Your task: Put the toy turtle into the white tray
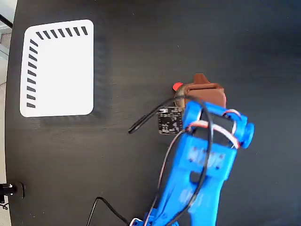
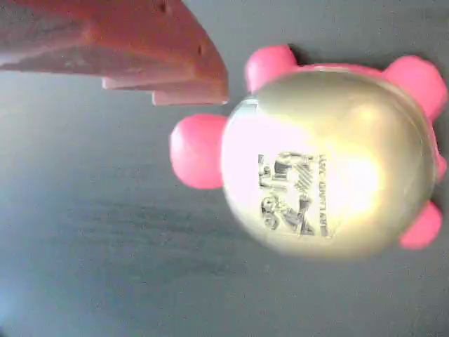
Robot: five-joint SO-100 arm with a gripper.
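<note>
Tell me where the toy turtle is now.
In the fixed view the toy turtle sits on the black table, right of centre under the gripper, far right of the white tray.

Blue arm (image 1: 197, 174) reaches up-frame; brown end effector (image 1: 207, 92) low, opening unclear.

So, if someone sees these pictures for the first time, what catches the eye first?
Probably the bright blue arm reaching up from the bottom edge of the fixed view, with its brown gripper over the toy turtle on the black table. Next, the white tray at upper left stands out, lying apart from the turtle. In the wrist view the turtle's gold shell fills the right side.
</note>
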